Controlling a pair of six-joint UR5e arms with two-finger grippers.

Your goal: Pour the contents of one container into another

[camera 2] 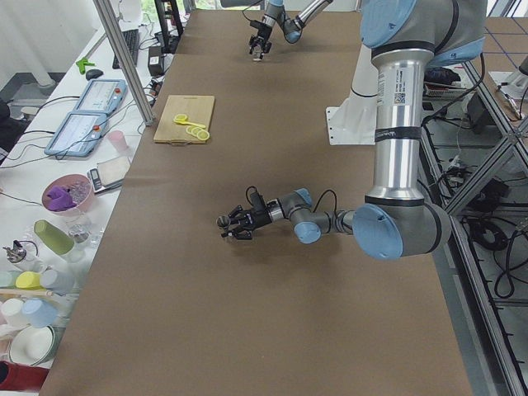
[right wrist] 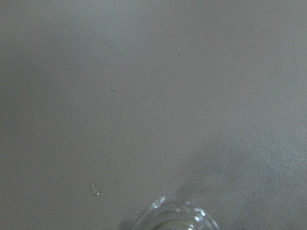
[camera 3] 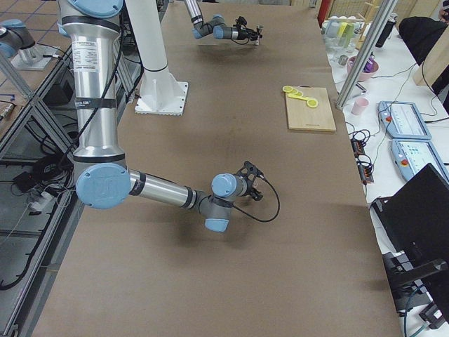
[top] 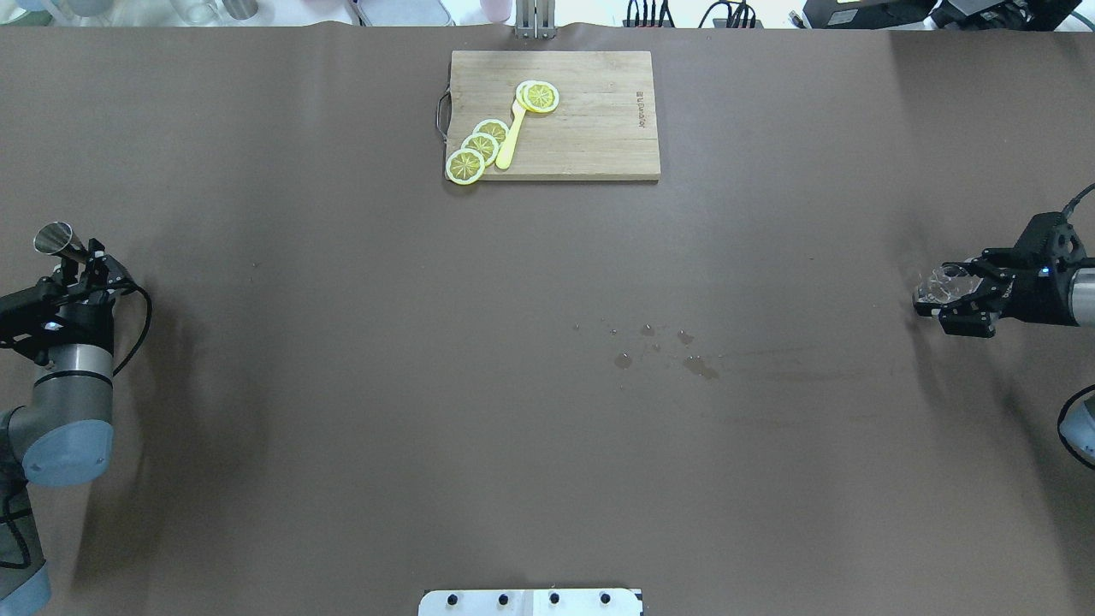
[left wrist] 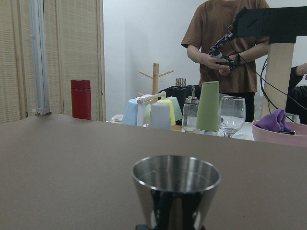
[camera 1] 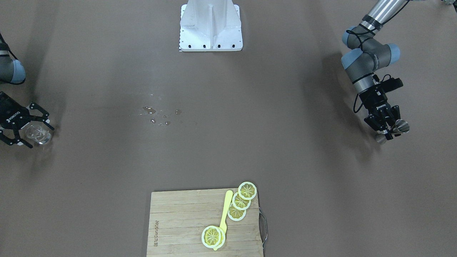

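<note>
A small steel jigger (camera 1: 402, 125) is between the fingers of my left gripper (camera 1: 390, 131), which is closing on its waist at the table's left end. In the overhead view the jigger (top: 53, 239) sticks out tilted beyond that gripper (top: 81, 261). Its open mouth (left wrist: 175, 178) fills the lower left wrist view, and I cannot see any contents. At the opposite end, my right gripper (camera 1: 31, 132) is closing on a clear glass (camera 1: 37, 135). Overhead, the glass (top: 941, 281) sits in the gripper (top: 932, 298). Only the glass rim (right wrist: 175, 218) shows in the right wrist view, above the brown table.
A wooden cutting board (top: 599, 128) at the far middle carries lemon slices (top: 479, 150) and a yellow utensil (top: 511, 137). Water drops (top: 659, 346) lie spilled near the table's centre. The robot's white base (camera 1: 210, 26) stands at the near edge. An operator and cups show beyond the table's far edge.
</note>
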